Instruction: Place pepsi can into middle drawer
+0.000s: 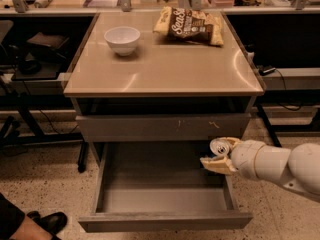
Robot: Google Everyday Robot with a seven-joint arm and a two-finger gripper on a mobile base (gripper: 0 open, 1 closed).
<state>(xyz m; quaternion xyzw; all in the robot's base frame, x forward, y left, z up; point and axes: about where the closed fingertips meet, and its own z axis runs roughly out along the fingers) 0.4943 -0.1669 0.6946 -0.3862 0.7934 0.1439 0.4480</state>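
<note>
Gripper (220, 155) reaches in from the right, fingers (215, 165) clamped on the can (219, 147), silver top showing. Can held over the right rim of the open drawer (155, 186), just below the scratched drawer front (162, 127). Bowl (122, 38) and chip bag (190, 25) on the tabletop (165, 71).

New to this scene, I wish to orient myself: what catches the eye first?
The white arm's gripper holds a small silver-topped pepsi can by the right side of the wide grey metal middle drawer, which stands open. On the beige tabletop sit a white bowl and a chip bag.
</note>
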